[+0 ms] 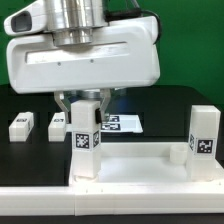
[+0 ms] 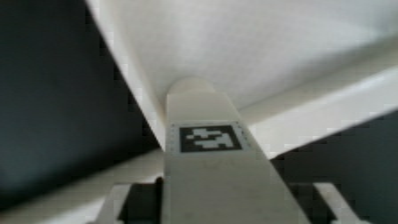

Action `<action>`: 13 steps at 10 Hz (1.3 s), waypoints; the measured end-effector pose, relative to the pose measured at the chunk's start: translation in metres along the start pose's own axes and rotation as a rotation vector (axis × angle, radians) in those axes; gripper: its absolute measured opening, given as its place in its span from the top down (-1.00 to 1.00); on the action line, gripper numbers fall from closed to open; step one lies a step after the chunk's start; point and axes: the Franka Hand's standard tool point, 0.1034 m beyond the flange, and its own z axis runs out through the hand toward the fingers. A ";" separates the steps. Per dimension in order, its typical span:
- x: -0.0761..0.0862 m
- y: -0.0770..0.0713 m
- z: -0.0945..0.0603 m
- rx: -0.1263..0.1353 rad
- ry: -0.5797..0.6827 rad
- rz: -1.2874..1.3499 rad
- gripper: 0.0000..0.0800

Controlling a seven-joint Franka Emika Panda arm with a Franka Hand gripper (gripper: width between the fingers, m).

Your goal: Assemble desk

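Desk leg [image 1: 84, 140] upright (long axis vertical)

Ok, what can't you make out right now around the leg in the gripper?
- Exterior view: the lower end of the held leg merges white-on-white with the tabletop corner; seated or not, cannot tell.
- Wrist view: blurred; the held leg itself covers its tip and the socket.
- Exterior view: tags on the two loose legs are too small to read.
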 end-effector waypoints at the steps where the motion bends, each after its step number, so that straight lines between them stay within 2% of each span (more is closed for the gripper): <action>1: 0.000 -0.002 0.001 -0.001 -0.011 0.179 0.25; 2: -0.004 -0.007 0.003 -0.002 -0.030 0.414 0.25; 3: -0.002 -0.008 0.003 0.009 -0.046 0.596 0.25; 4: -0.001 -0.006 0.003 0.029 -0.059 0.683 0.25; 6: -0.001 -0.007 0.003 0.033 -0.067 0.771 0.25; 7: -0.001 -0.008 0.003 0.034 -0.066 0.748 0.25; 8: -0.001 -0.007 0.003 0.034 -0.061 0.630 -0.14; 9: 0.000 -0.007 0.003 0.040 -0.056 0.463 -0.45; 10: 0.000 -0.006 0.002 0.041 -0.055 0.268 -0.45; 11: -0.002 -0.007 0.002 0.044 -0.059 0.103 -0.59; 13: -0.003 -0.005 0.003 0.046 -0.058 -0.041 -0.61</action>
